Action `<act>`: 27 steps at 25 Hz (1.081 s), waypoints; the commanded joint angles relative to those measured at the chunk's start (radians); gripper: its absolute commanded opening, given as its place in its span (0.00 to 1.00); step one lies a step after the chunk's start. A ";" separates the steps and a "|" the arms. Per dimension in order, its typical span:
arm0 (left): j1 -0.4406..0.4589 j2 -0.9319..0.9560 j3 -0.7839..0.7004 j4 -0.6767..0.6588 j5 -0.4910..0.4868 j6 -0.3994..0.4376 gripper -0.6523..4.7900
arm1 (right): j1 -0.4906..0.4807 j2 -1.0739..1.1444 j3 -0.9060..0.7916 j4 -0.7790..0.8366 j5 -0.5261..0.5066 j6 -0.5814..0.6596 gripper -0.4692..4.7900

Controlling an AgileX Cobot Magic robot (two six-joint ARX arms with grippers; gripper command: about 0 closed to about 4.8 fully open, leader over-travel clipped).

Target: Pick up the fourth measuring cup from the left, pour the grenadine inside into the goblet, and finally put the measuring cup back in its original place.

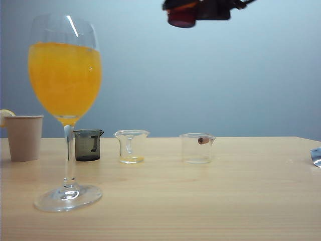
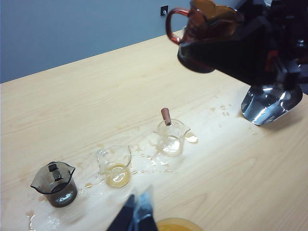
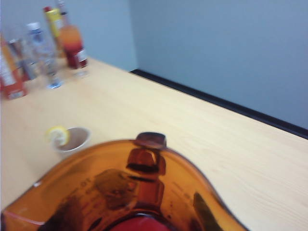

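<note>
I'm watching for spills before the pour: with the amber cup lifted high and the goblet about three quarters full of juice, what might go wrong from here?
1. The goblet is already filled about three quarters with orange juice, so added grenadine might overflow.
2. The right gripper holds the amber cup high above the table; a tilt on the way may drip syrup.
3. Puddles already lie around the clear cups, so the returned cup could slide.

The right gripper (image 1: 200,9) holds the amber cup (image 2: 204,36) high, above every rim. The goblet (image 1: 65,75) stands tallest, near left, beside the paper cup (image 1: 23,137). The grey cup (image 1: 88,144) and two clear cups (image 1: 131,146) (image 1: 196,147) form a low row across the bench (image 1: 200,201); the bench nearer than the row is bare but for the goblet. The left gripper (image 2: 137,214) hangs over the goblet's side.
</note>
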 commanded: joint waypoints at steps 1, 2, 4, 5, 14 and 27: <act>0.001 0.000 0.005 0.011 0.003 0.000 0.11 | 0.052 0.004 0.033 -0.017 0.003 -0.077 0.13; 0.001 0.000 0.005 0.011 0.003 0.000 0.11 | 0.063 0.008 0.035 -0.017 0.005 -0.092 0.13; 0.001 0.000 0.005 0.011 0.003 0.000 0.11 | 0.088 0.014 0.037 -0.016 0.011 -0.117 0.13; 0.001 0.000 0.005 0.011 0.003 0.000 0.11 | 0.102 0.019 0.038 -0.016 0.012 -0.130 0.13; 0.001 0.000 0.005 0.010 0.030 0.000 0.11 | 0.207 0.061 0.040 -0.032 0.023 -0.198 0.12; 0.001 0.000 0.005 0.010 0.030 0.001 0.11 | 0.265 0.076 0.058 -0.032 0.060 -0.249 0.12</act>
